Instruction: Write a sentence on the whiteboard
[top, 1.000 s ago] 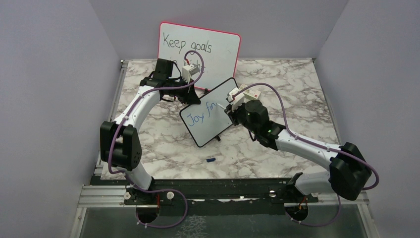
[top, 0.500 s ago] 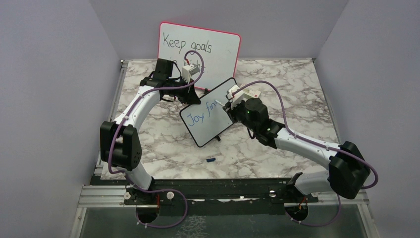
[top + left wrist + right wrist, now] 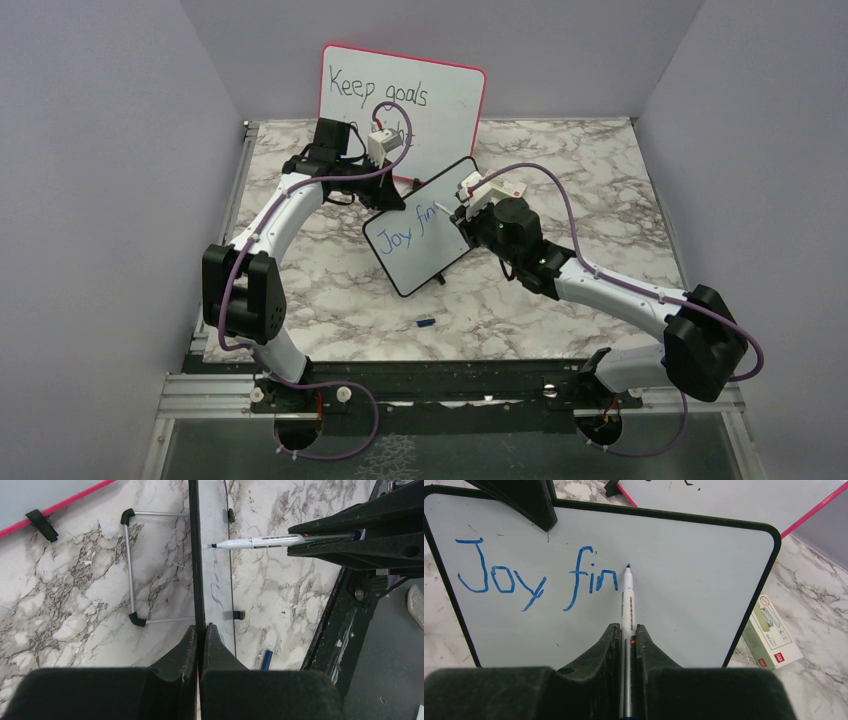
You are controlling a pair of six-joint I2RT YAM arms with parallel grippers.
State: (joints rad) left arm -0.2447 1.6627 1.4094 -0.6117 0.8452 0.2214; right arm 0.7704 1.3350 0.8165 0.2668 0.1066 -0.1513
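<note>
Right fingers: the right gripper [image 3: 626,630] is shut tight on a marker [image 3: 626,597]. One black finger [image 3: 609,640] presses each side of it.
Marker: thin, round and white, with a blue tip. The tip is at the whiteboard [image 3: 694,570], just right of the last letter. I cannot tell if it touches.
Left fingers: the left gripper [image 3: 200,632] is pinched shut on the whiteboard's black frame, at its edge.
Whiteboard: it stands tilted in the middle of the table [image 3: 330,290], held between the two arms. It is a smooth white rectangle with a black frame, round corners and little black feet.
Sentence: the sentence [image 3: 536,577] says "Joy fin" in blue slanted letters, on the left half of the board.
Stand: a thin bent wire stand [image 3: 131,565] with black ends sits behind the board.
Big board: a pink-framed whiteboard [image 3: 450,105] stands at the back. It says "Keep goals" in black.
Box: a small flat box [image 3: 771,632] with a picture on it lies beside the whiteboard.
Cap: a tiny blue cap [image 3: 425,323] lies on the table, nearer the arm bases.
Table: hard and flat, white with grey marble swirls.
</note>
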